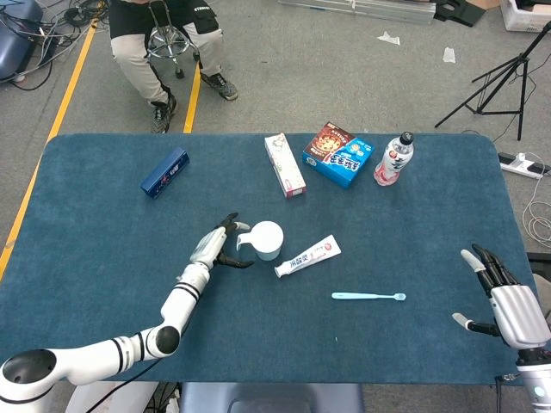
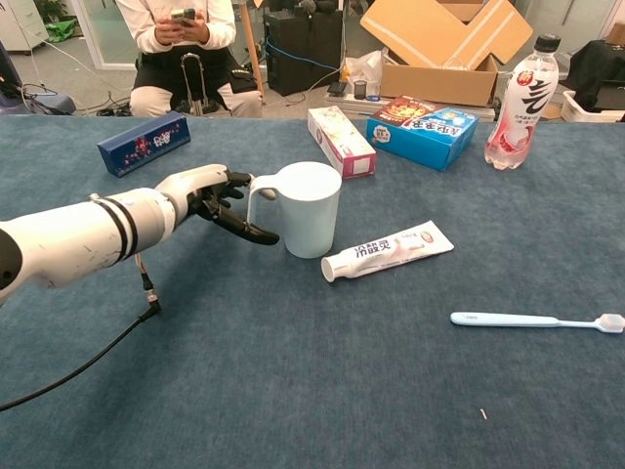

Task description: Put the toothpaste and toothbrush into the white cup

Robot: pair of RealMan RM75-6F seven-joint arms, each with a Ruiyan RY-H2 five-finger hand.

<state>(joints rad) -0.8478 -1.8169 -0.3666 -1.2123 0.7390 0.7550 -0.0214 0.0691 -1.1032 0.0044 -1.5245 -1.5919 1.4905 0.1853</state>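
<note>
The white cup [image 1: 265, 240] [image 2: 311, 210] stands upright mid-table, its handle turned towards my left hand [image 1: 217, 244] [image 2: 210, 195]. That hand lies just left of the handle with its fingers spread and holds nothing. A toothpaste tube [image 1: 307, 255] [image 2: 389, 250] lies flat just right of the cup. Further right and nearer me lies the light blue toothbrush [image 1: 368, 296] [image 2: 532, 319]. My right hand [image 1: 504, 297] hovers at the table's right front corner, fingers apart and empty, and shows only in the head view.
Along the far side are a dark blue box [image 1: 164, 172] [image 2: 144, 143], a white and red box [image 1: 284, 164] [image 2: 340, 141], a blue snack box [image 1: 337, 155] [image 2: 422, 127] and a drink bottle [image 1: 393, 158] [image 2: 515, 103]. A person [image 1: 168, 34] sits beyond the far edge.
</note>
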